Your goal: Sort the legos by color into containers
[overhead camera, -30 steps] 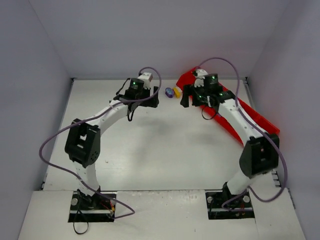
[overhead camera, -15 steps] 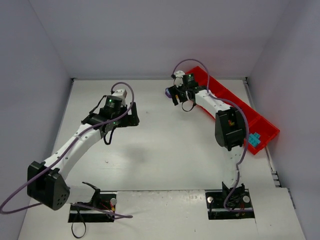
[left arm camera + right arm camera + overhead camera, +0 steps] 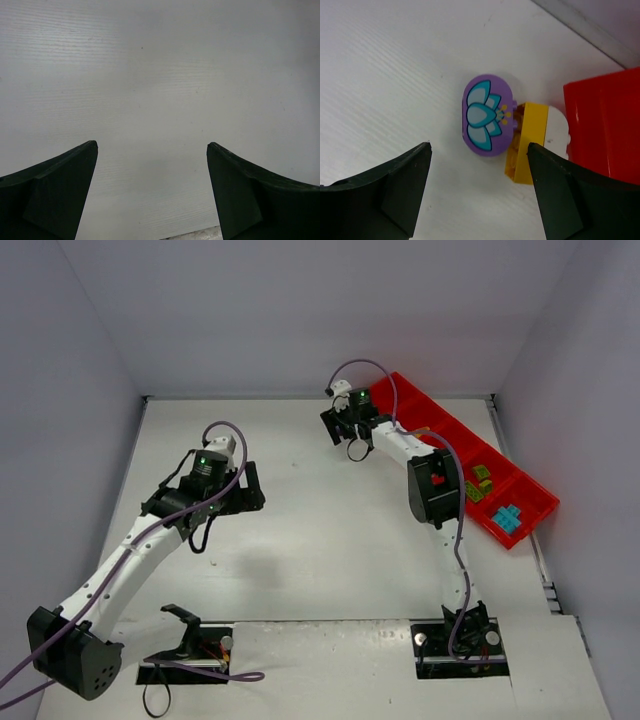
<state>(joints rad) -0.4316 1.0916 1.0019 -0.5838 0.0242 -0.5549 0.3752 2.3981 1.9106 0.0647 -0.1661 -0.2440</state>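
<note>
In the right wrist view, a purple lego [image 3: 487, 115] with a cyan flower print lies on the white table. It touches an orange-yellow lego [image 3: 527, 142] beside the corner of the red tray [image 3: 605, 125]. My right gripper [image 3: 479, 146] is open just above them, with the purple lego ahead between the fingers. In the top view the right gripper [image 3: 333, 428] hides both bricks. The tray [image 3: 535, 490] holds green legos [image 3: 478, 483] in one compartment and cyan legos [image 3: 507, 517] in the end one. My left gripper [image 3: 257, 487] is open and empty over bare table [image 3: 151, 144].
The tray runs diagonally along the back right, close to the right wall. Grey walls close in the table on the left, back and right. The right arm stretches far forward along the tray's inner side.
The right gripper has moved left off the tray to hover over the purple and yellow legos. The left arm has pulled back and left, away from them.
</note>
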